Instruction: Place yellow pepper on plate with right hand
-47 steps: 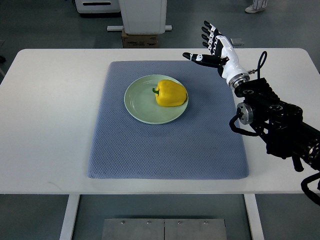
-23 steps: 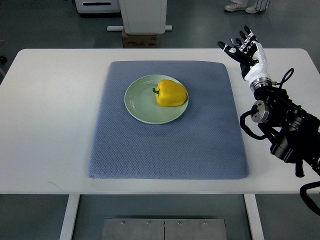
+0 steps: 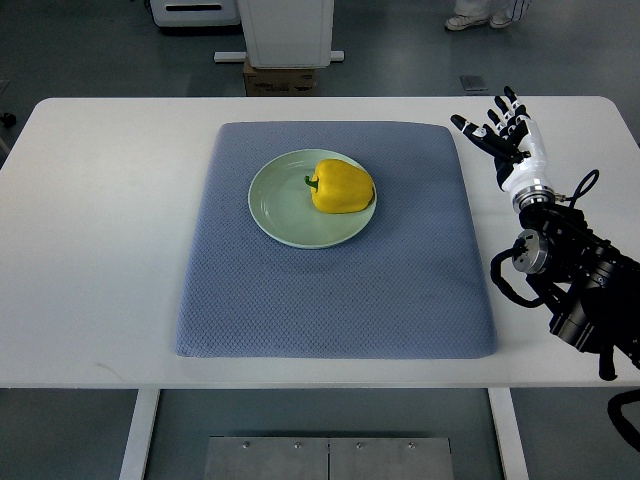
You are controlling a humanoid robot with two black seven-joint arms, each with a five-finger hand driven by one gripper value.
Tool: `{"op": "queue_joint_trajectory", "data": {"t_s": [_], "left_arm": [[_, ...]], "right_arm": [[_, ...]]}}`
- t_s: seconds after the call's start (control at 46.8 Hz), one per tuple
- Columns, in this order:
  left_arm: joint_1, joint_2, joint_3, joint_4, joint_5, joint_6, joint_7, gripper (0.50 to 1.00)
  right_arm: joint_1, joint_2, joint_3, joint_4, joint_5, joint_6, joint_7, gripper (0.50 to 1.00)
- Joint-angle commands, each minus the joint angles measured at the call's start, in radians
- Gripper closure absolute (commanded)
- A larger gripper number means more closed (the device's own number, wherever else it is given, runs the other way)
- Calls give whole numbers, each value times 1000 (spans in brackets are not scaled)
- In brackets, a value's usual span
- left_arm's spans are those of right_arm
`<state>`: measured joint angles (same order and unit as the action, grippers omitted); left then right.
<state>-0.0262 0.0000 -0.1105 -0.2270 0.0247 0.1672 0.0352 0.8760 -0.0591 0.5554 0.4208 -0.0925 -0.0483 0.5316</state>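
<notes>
Looking down at the table [image 3: 110,250], you see the yellow pepper [image 3: 342,187] lying on the right part of the pale green plate [image 3: 280,210], its green stem pointing left, with the plate on the upper middle of the blue-grey mat [image 3: 330,300]. Your right hand [image 3: 510,140] sits at the right of the frame, just past the mat's upper right corner, well apart from the plate, fingers [image 3: 468,125] spread loose and holding nothing. Shoes of a person [image 3: 480,15] show at the top edge.
</notes>
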Motion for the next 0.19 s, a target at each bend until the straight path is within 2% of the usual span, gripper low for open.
{"op": "queue_joint_trajectory", "data": {"t_s": [0.0, 0.171], "left_arm": [[0, 0, 0, 0, 0, 0, 0, 500], [0, 0, 0, 0, 0, 0, 0, 500]], "right_arm": [[-3, -1, 1, 1, -1, 1, 1, 500], [-3, -2, 3, 1, 0, 1, 1, 500]]}}
